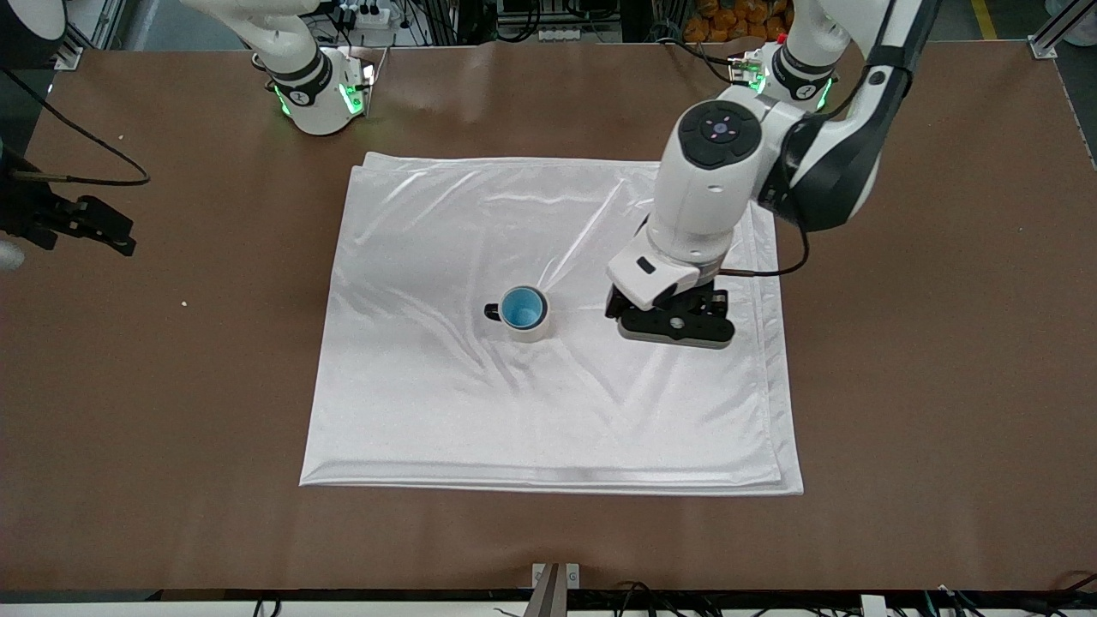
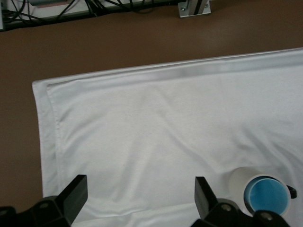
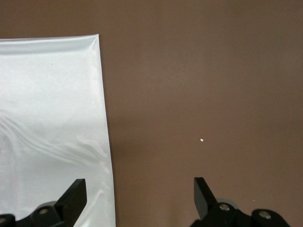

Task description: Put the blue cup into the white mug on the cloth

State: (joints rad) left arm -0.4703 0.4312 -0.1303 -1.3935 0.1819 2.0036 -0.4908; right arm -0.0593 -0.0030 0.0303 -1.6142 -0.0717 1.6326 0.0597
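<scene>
The blue cup (image 1: 522, 307) stands inside the white mug (image 1: 537, 330), with only its bright blue inside and rim showing. The mug's black handle (image 1: 491, 312) points toward the right arm's end. Both stand upright near the middle of the cloth (image 1: 428, 403). My left gripper (image 1: 677, 330) hangs open over the cloth beside the mug, toward the left arm's end, and holds nothing. In the left wrist view, the gripper (image 2: 140, 182) has bare cloth (image 2: 156, 123) between its fingers, with the mug (image 2: 238, 181) and the cup (image 2: 269, 195) off to one side. My right gripper (image 3: 139, 184) is open and empty.
The right gripper (image 1: 107, 233) waits over bare brown table (image 1: 171, 386) past the cloth's edge (image 3: 105, 118), toward the right arm's end. A white speck (image 3: 202, 140) lies on the table there. The cloth is wrinkled around the mug. Cables run along the table's edges.
</scene>
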